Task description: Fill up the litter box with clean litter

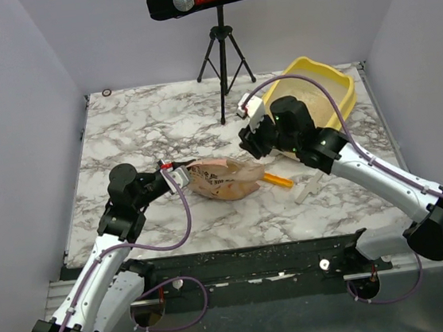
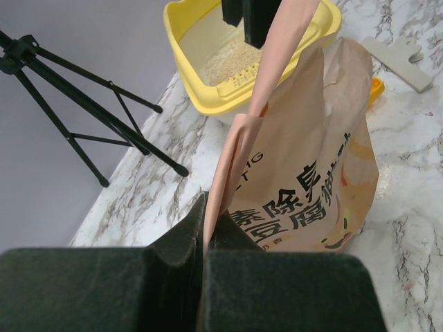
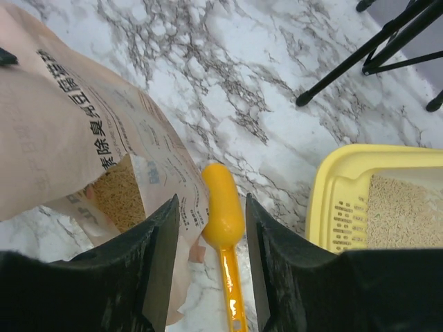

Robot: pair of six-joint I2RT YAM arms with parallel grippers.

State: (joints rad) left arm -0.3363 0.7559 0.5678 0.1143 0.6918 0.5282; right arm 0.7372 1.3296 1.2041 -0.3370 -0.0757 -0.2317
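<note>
I read one marble table (image 1: 161, 125), seen from above with 12 o'clock at the far edge. It carries one litter box (image 1: 348, 94) at 1 o'clock, against the far right corner, upright.

One layer of clean litter (image 3: 401, 211) lies inside it. More of the same granules show through an opening in the bag's side in the right wrist view.

One tan paper bag (image 1: 223, 179) is held up by its edge at the table's centre, well apart from the box. One black tripod (image 1: 224, 61) stands at 12 o'clock.

I count two arms. The left gripper (image 2: 205, 238) is at 9 o'clock of the bag, its jaws pressed together on the bag's folded edge. The right gripper (image 3: 211, 207) hangs at 1 o'clock of the bag with its jaws apart, nothing between them.

One yellow-orange scoop (image 1: 277, 179) lies flat at 4 o'clock of the bag, its head just beside the paper. One white clip (image 1: 306, 189) lies past the scoop's handle end.

Obstructions: the right arm and its cable cross the box's near side from above. A raised strip of bag hides part of the box from the left wrist camera.
</note>
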